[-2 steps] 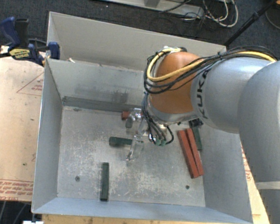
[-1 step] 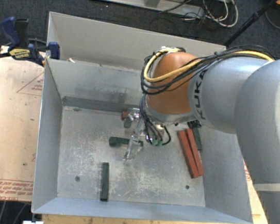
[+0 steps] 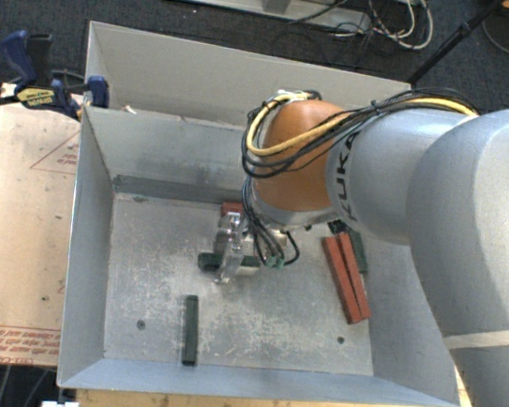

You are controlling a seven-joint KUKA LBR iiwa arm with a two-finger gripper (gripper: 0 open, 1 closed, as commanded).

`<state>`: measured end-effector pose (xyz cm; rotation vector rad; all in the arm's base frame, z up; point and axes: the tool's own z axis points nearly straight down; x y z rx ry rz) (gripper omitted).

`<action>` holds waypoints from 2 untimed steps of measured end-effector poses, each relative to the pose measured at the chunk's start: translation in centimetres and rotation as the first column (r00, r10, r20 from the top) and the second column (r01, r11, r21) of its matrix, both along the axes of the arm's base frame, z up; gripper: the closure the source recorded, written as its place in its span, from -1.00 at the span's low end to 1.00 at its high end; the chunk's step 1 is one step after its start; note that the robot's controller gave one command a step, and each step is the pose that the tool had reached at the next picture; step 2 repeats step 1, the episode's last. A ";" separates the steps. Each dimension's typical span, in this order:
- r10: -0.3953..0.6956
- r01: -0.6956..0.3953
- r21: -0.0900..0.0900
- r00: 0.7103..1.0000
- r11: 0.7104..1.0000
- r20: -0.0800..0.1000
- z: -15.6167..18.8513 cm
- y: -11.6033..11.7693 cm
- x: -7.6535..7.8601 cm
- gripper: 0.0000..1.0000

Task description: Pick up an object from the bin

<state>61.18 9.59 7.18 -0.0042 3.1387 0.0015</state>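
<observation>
Whether my gripper (image 3: 225, 269) is open or closed on anything I cannot tell, but a small dark green piece (image 3: 210, 260) lies right at its tip, on the view's left side. Well apart, lower in the view, a slim dark bar (image 3: 189, 328) points its long axis back at my tip.

A small dark-green piece (image 3: 209, 261) is seen lying flat — near the middle of the bin (image 3: 142, 257), partly covered.

Dark green thing (image 3: 208, 261) half hidden by gripper (image 3: 225, 272).
</observation>
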 end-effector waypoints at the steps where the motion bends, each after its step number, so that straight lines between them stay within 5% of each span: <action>1: 0.000 0.000 0.000 1.000 1.000 0.000 0.0 0.0 0.0 1.00; 2: 0.000 0.000 0.000 1.000 1.000 0.000 0.0 0.0 0.0 1.00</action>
